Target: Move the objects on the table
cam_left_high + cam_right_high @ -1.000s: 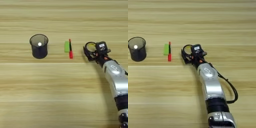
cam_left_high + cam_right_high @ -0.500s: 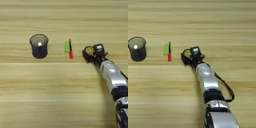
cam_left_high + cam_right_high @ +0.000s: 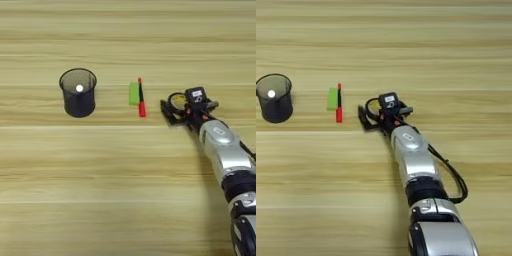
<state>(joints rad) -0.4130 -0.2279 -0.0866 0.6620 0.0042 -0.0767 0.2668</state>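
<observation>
Gripper [image 3: 172, 107] is wide open and empty; pen [image 3: 141, 98] and green block [image 3: 134, 93] to its left sit untouched.

Your bench [image 3: 125, 190] is pale wood, smooth with a soft matt grain. The forearm [image 3: 411, 160] looks like glossy silver metal, the hand [image 3: 172, 107] matt black. You'll see the cup [image 3: 78, 93] is fine black mesh; the green block [image 3: 134, 93] and pen [image 3: 141, 98] look like smooth plastic.

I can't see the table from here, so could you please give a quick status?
Right pincer open and empty. Pen beside green block, untouched.
</observation>
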